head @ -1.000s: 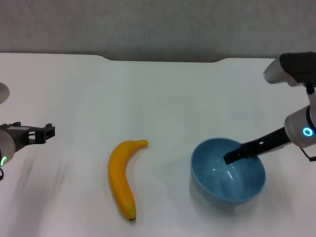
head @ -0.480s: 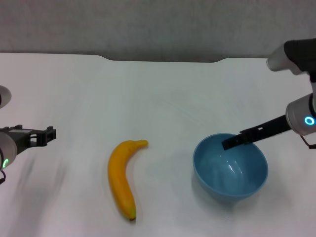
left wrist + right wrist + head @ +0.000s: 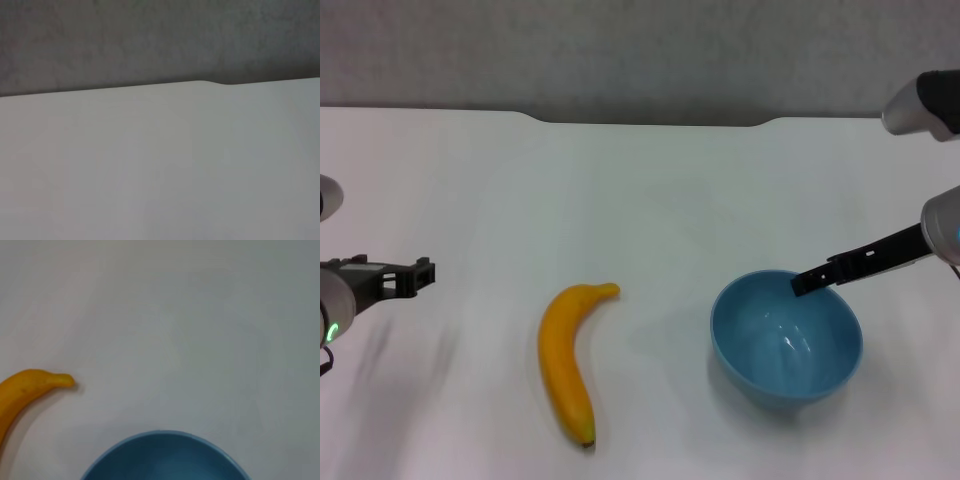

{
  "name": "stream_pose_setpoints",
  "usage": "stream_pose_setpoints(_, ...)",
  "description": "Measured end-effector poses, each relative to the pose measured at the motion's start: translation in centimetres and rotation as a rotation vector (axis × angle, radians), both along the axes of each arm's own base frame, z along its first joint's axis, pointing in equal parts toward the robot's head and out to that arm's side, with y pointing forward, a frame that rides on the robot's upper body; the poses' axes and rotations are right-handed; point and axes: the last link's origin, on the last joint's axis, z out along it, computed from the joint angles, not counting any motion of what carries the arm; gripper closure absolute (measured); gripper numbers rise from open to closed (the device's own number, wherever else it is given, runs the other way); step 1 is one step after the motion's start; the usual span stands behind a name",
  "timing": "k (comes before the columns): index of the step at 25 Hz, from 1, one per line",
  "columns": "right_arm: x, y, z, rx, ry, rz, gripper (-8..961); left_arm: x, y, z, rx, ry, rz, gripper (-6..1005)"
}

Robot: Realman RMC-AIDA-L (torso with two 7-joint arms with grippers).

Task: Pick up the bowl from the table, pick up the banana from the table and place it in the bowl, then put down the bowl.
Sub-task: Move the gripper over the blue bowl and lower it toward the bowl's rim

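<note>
The light-blue bowl [image 3: 786, 340] stands on the white table [image 3: 650, 200] at the front right. Its far rim also shows in the right wrist view [image 3: 162, 456]. My right gripper [image 3: 817, 278] reaches in from the right, and its dark tip lies over the bowl's far rim. It is open and does not grip the rim. The yellow banana [image 3: 567, 360] lies on the table left of the bowl, stem towards the bowl. Its stem end shows in the right wrist view [image 3: 30, 386]. My left gripper [image 3: 418, 276] hovers open and empty at the far left, well apart from the banana.
The table's far edge has a shallow notch [image 3: 650, 122], with a grey wall behind it. The left wrist view shows only bare tabletop [image 3: 160, 165] and that far edge.
My right gripper has drawn back up and to the right, from inside the bowl to its far rim. The bowl shifted slightly away. The left gripper and the banana stayed still.
</note>
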Motion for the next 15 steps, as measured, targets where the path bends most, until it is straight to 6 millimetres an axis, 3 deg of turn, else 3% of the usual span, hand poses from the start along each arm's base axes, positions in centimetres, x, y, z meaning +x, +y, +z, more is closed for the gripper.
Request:
stream_pose_setpoints(5, 0.5, -0.1, 0.0, -0.004, -0.019, -0.012, 76, -0.1, 0.0, -0.1, -0.002, 0.000, 0.003, 233)
stream_pose_setpoints(15, 2.2, -0.7, -2.2, -0.051, -0.049, -0.061, 80, 0.2, 0.1, -0.3, -0.006, -0.002, -0.009, 232)
